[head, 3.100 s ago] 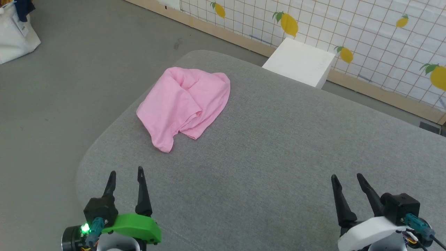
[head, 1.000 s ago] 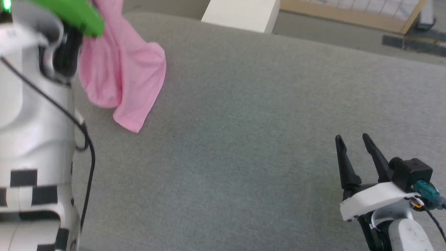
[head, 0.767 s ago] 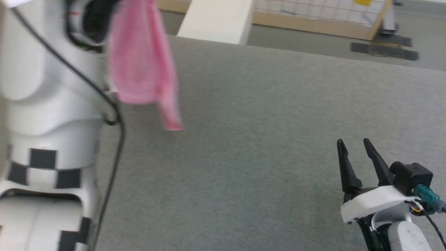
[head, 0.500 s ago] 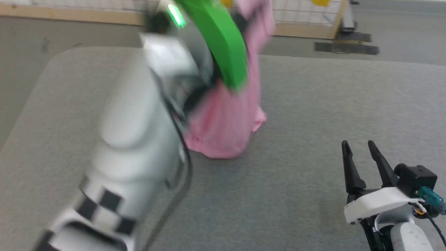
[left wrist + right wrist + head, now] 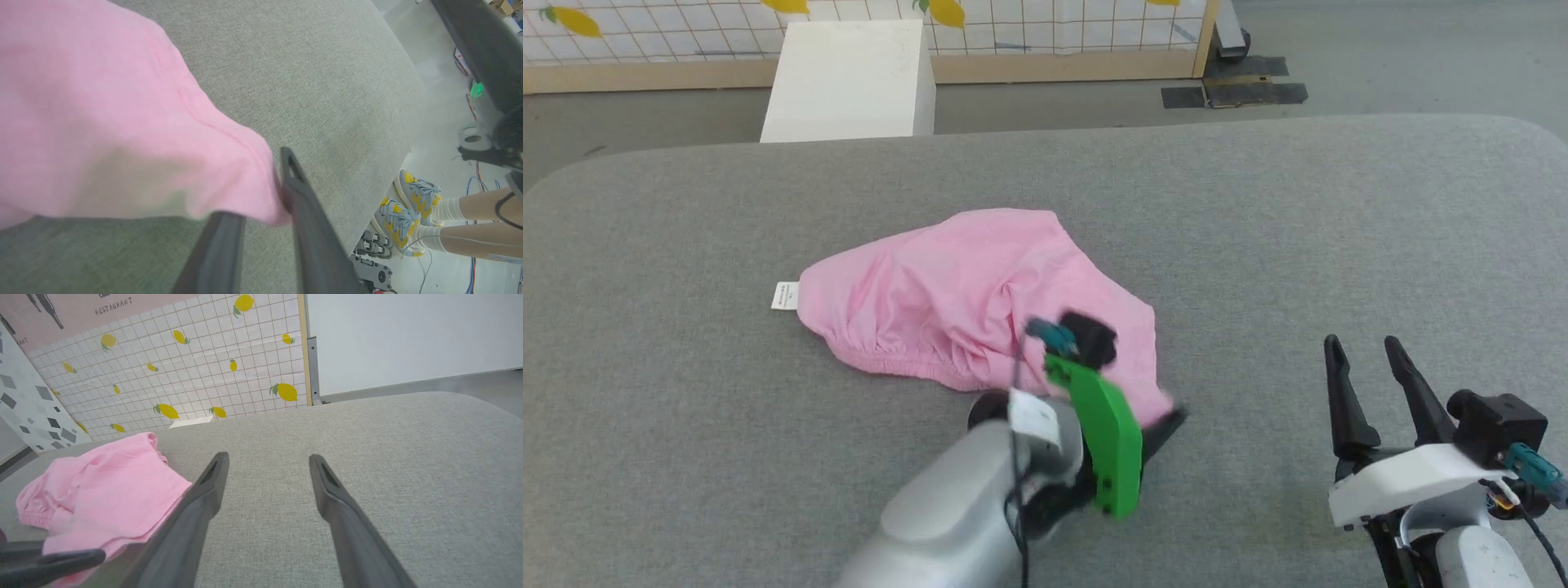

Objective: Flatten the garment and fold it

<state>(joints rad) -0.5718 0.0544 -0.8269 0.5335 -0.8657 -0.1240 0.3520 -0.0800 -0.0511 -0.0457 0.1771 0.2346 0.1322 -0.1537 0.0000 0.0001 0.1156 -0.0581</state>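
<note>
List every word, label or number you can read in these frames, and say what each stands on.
"RESTAURANT": on the pink wall poster, at the top left of the right wrist view.
"ANT": the cut-off end of a word at the same poster's left edge.
White label at the edge of the garment: there is print on it, but it is too small to read.

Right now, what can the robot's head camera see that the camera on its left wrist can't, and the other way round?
Head view: the pink shorts as a whole, crumpled, with their white label at one end, the open right hand, and a white box beyond. Left wrist view: a close look at the hem between the opening fingers of the left hand, plus a person's yellow-grey sneakers on the floor. Both: the shorts, the left hand and the grey padded surface.
</note>
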